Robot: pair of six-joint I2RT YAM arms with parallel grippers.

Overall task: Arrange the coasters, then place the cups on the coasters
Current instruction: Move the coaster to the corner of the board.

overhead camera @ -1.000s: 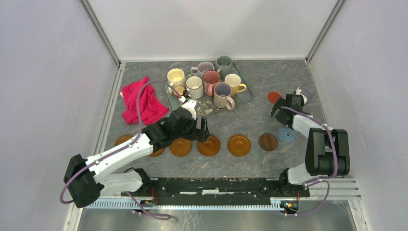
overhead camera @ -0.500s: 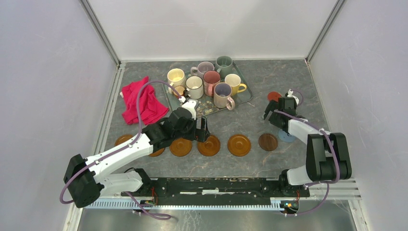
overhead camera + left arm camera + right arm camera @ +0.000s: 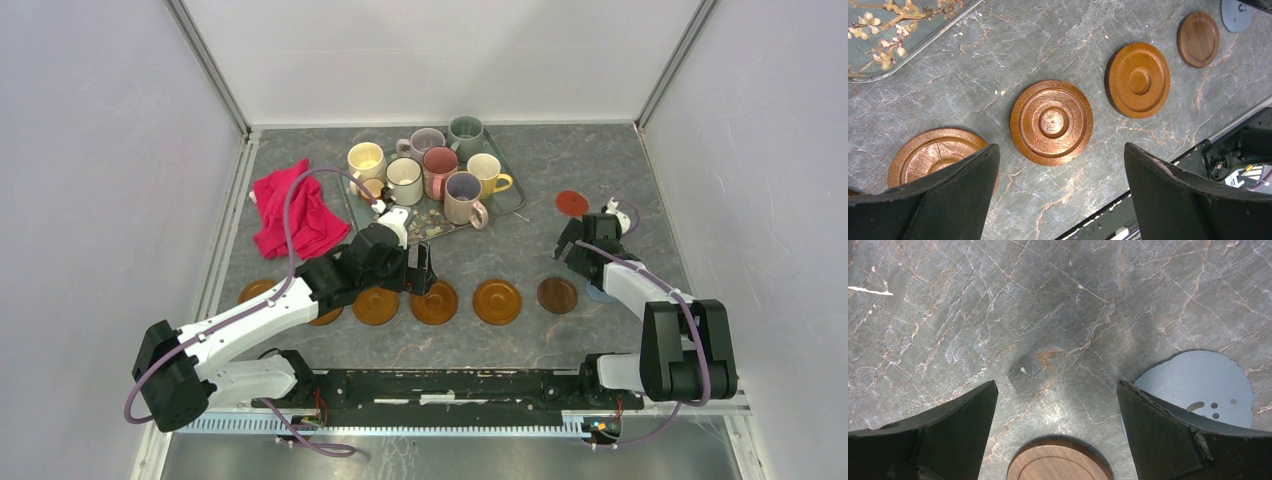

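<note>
Several orange-brown coasters (image 3: 497, 301) lie in a row near the front, with a darker brown coaster (image 3: 557, 295) at the row's right end. A grey-blue coaster (image 3: 601, 293) lies mostly under my right arm and a red coaster (image 3: 572, 202) sits apart at the far right. Several cups (image 3: 439, 170) stand on the floral tray (image 3: 510, 205). My left gripper (image 3: 421, 272) hovers open over an orange coaster (image 3: 1051, 122), holding nothing. My right gripper (image 3: 572, 250) is open and empty over bare table, between the brown coaster (image 3: 1060, 462) and the red coaster.
A red cloth (image 3: 295, 210) lies crumpled left of the tray (image 3: 878, 40). Grey walls close in the table on the left, right and back. The arms' black base rail (image 3: 450, 385) runs along the near edge.
My right gripper has come away from the red coaster toward the near side, ending above the spot by the dark brown coaster. The red coaster now shows fully. The left arm stayed still.
</note>
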